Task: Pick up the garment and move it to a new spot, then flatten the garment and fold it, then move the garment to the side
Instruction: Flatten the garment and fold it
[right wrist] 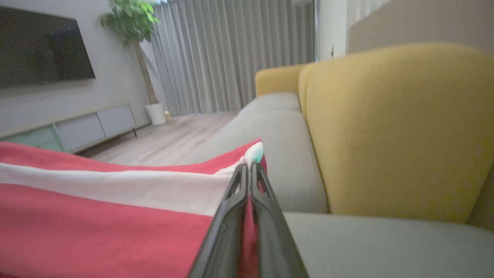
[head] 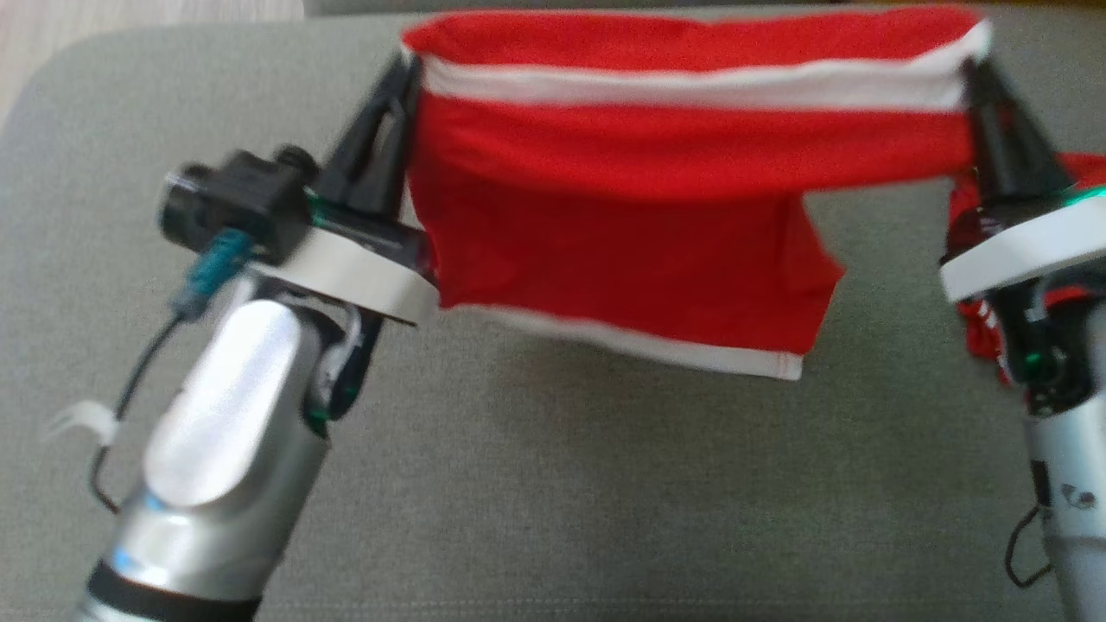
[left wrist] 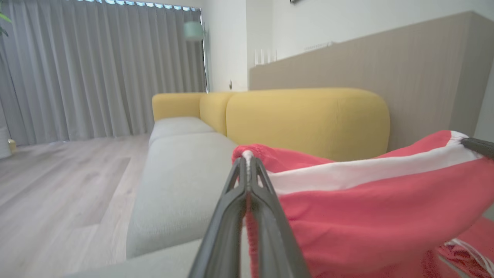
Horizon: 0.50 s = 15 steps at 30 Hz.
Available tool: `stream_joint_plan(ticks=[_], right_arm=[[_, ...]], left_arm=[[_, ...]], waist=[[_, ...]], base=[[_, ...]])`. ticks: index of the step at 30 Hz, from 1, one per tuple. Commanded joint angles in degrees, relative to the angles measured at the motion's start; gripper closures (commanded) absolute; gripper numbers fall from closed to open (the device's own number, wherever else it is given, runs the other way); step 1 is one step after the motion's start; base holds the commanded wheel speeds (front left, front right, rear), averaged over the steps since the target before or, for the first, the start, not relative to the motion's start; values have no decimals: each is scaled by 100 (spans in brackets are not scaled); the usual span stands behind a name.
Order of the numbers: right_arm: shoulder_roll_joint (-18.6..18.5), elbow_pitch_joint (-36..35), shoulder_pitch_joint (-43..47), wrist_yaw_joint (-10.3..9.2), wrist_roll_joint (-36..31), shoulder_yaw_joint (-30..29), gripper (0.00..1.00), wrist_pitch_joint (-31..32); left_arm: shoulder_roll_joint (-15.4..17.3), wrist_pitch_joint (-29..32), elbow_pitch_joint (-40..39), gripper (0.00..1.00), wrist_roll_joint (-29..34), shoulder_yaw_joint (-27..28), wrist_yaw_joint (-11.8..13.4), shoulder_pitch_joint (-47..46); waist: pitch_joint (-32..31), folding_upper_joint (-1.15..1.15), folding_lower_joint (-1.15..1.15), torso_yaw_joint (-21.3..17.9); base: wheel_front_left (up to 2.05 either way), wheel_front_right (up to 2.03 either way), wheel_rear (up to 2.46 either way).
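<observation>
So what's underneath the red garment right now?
Grey sofa seat shows below the hanging hem. The garment hangs stretched between left hand and right hand; the seat directly behind the cloth is covered.

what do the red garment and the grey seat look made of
The garment: thin, soft cloth, likely a knit, matte red with white bands; it sags and creases as it hangs. The seat: woven upholstery fabric, matte grey, with a fine grain; likely padded underneath.

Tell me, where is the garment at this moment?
In the head view the garment is at the upper middle, stretched between the left gripper and the right gripper, over the grey sofa seat.
</observation>
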Motion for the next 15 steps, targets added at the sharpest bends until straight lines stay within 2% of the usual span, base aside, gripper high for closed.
stream_joint_plan(ticks=[1, 8, 15], right_arm=[[10, -562, -17, -5, -54, -59, 100, 3], [246, -2593, -74, -5, -318, -624, 100, 380], [484, -3362, -100, -5, -457, -878, 100, 919]], left_arm=[[234, 25, -410, 100, -44, 321, 61, -219], [532, 422, -1713, 100, -50, 615, 263, -479], [585, 760, -2465, 100, -119, 683, 385, -545]], waist=[[-193, 0, 0, -57], [-590, 0, 0, -87], [-802, 0, 0, -86]], base=[[0, 0, 0], [0, 0, 0], [0, 0, 0]])
